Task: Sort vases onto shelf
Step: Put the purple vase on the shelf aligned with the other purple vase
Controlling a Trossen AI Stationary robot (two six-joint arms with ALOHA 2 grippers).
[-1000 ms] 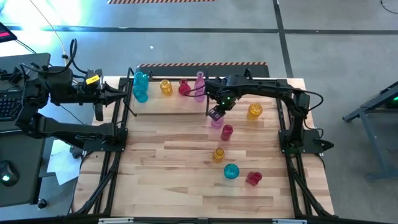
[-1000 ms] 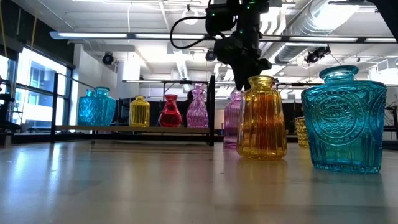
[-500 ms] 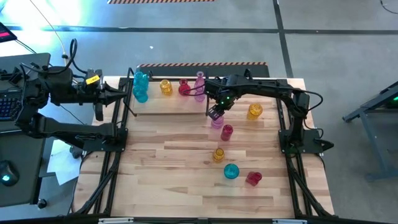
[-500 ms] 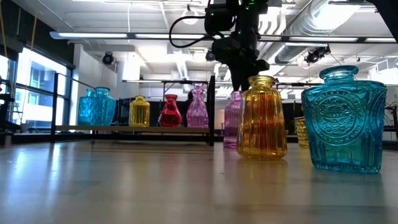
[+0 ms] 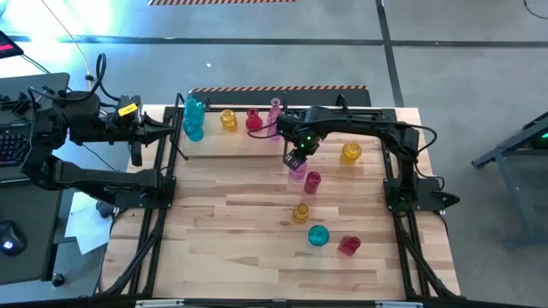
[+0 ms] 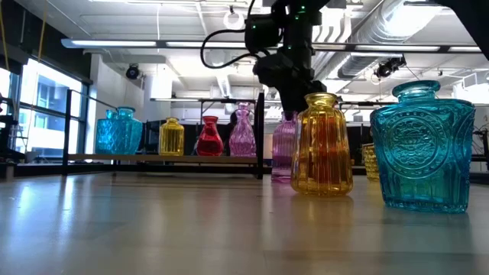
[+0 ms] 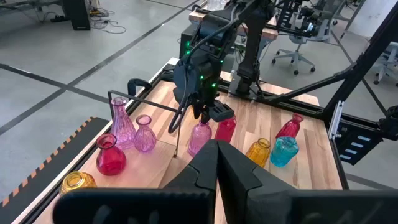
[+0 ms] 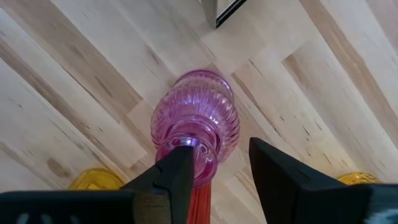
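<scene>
The right gripper (image 5: pixel 294 160) is being held directly above a pink vase (image 5: pixel 297 169) that is standing upright on the desk (image 5: pixel 214 231), just off the shelf's (image 5: pixel 231 147) right-hand end, toward the far edge of the desk. In the right wrist view the vase (image 8: pixel 194 127) is being seen from straight overhead: its neck is lying against one finger (image 8: pixel 177 171), with the other finger well clear, so the mouth is sitting off-centre in the gap, not midway. The jaws are being kept spread; nothing is being pinched.

The vase's long axis is running vertical, in line with the downward approach, so the narrow neck is judged to be the part offered to the jaws. A small sideways correction is judged to be needed before closing, otherwise the near finger may push the vase over.

A red vase (image 5: pixel 312 181) is standing just beside the pink one, toward the near edge.

The left gripper (image 5: pixel 171 130) is waiting near the far left corner, jaws pressed together and empty. The right arm is clearly the nearer one.

Several vases are already standing on the shelf.
</scene>
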